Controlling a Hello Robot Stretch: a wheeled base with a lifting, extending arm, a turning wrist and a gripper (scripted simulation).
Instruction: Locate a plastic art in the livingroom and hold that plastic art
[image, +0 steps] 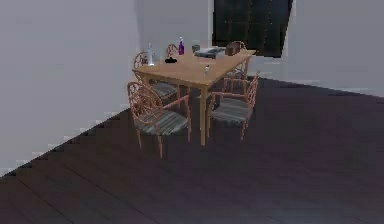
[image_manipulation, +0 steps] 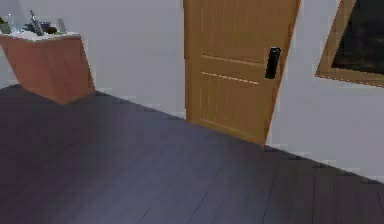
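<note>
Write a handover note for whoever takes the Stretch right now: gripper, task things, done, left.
State of gripper: unknown.
Things: plastic art not yet identified. The forward view has a wooden table with chairs around it. The small things on top are too small to name. The arm side view has a wooden door and a low wooden cabinet with small items on it.
Done: nothing confirmed.
Left: find the art, probably by checking the table top closer, then drive up, reach and hold it.
</note>
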